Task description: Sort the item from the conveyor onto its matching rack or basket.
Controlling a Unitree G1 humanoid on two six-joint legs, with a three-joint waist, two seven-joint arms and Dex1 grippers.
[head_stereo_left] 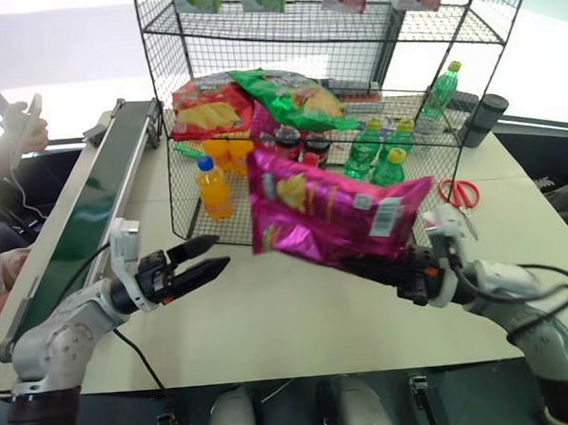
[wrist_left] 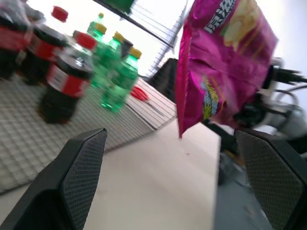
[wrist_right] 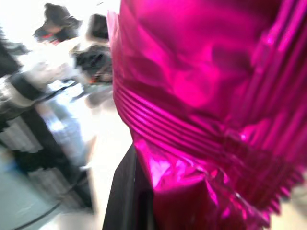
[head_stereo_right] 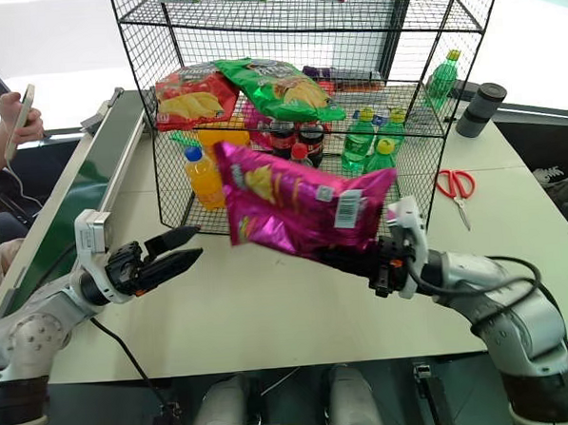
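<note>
Rack (head_stereo_left: pixel 502 15) holds red chip bag (head_stereo_left: pixel 202 107), green chip bag (head_stereo_left: pixel 292 96), four green bottles (head_stereo_left: pixel 362 151) (plus three orange); right gripper (head_stereo_left: pixel 382 264) clamps magenta bag (head_stereo_left: pixel 327 205), left gripper (head_stereo_left: pixel 205 257) wide.

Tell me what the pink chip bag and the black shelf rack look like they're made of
The pink chip bag looks like thin glossy plastic or foil film: it shines and crinkles, with a ribbed sealed edge. The black shelf rack looks like metal wire with a dark matte coating, judging by its thin rigid grid.
</note>
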